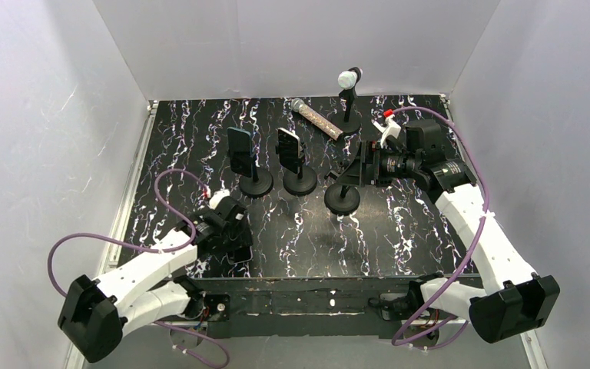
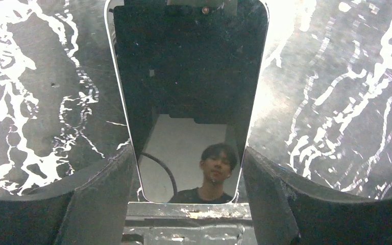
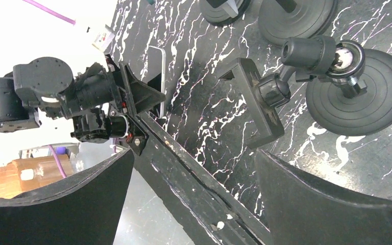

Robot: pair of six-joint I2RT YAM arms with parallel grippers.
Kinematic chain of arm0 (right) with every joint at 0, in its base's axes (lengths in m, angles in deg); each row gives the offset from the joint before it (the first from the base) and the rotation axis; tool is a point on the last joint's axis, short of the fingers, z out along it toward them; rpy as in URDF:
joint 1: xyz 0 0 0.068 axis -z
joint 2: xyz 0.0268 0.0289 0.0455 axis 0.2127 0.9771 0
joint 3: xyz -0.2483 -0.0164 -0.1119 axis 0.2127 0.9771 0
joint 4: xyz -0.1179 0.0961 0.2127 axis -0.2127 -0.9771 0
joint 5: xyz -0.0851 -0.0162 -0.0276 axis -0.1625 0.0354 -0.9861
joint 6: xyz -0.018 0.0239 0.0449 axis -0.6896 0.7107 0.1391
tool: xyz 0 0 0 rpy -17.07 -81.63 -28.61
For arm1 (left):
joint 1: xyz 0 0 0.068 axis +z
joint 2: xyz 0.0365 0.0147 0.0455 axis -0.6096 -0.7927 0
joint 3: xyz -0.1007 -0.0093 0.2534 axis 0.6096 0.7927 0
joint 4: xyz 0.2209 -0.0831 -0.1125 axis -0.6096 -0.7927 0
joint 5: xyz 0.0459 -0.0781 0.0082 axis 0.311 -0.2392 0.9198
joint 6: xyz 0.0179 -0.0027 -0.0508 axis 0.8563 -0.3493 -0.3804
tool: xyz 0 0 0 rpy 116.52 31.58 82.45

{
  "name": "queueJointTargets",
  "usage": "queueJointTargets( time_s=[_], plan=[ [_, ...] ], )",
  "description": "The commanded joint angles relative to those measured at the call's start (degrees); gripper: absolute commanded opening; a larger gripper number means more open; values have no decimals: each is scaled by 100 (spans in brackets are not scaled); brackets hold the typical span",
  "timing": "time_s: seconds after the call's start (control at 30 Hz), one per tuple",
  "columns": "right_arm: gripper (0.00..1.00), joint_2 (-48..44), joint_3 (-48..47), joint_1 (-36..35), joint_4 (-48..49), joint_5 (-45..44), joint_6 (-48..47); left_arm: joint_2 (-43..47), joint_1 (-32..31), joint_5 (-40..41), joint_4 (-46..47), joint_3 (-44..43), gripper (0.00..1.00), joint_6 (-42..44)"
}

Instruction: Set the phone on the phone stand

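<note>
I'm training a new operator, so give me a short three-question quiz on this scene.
1. True or false: the phone between the left fingers lies on the table.
2. How many stands already hold a phone?
3. What is nearest the right fingers: A the empty stand, B a lying microphone, C a loaded stand?
Key: 1 false; 2 two; 3 A.
</note>
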Motion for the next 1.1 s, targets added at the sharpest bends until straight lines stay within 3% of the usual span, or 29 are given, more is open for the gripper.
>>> queueJointTargets(
  time_s=[0.0, 0.43, 0.47, 0.5, 0.7, 1.07],
  plan=[
    [96, 9, -88, 24, 220, 281, 106, 238, -575, 512, -52, -505, 0, 114],
    [90, 317, -235, -375, 473, 836, 476, -260, -2261, 1615, 1, -1970, 0, 801],
    [90, 348, -251, -431, 513, 865, 519, -378, -2415, 1720, 567, -2078, 0, 859],
    [90, 386, -259, -473, 561, 896, 552, -477, -2572, 1850, 90, -2192, 0, 913],
    [86, 708, -369, -778, 724, 1017, 683, -955, -3241, 2281, 27, -2806, 0, 1159],
    [76, 1232, -362, -1181, 1149, 1389, 931, -1417, -3734, 2486, 63, -3469, 0, 1254]
  ],
)
